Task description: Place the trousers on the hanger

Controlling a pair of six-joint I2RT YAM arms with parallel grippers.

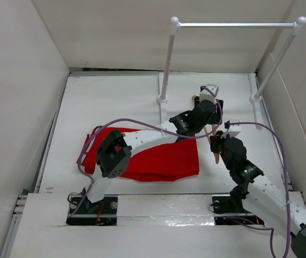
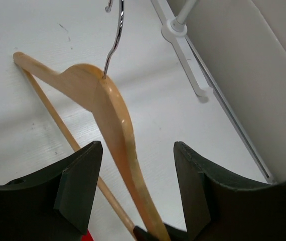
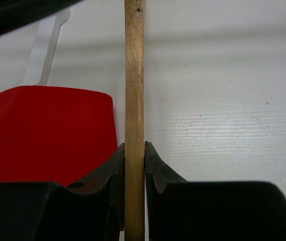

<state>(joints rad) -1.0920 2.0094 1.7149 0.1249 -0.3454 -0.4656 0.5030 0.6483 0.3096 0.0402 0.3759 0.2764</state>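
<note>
Trousers (image 1: 164, 161) lie just left of R tool (image 3: 134, 150) clamping hanger (image 3: 134, 60) bar.

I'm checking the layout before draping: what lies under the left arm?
The trousers lie spread on the table beneath the left arm. The arm hides their upper part, so folds there cannot be seen.

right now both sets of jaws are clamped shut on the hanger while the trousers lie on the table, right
Not both. The left wrist view shows the left jaws open, with the hanger passing between them. Only the right jaws are clamped shut on it. The trousers do lie on the table.
</note>
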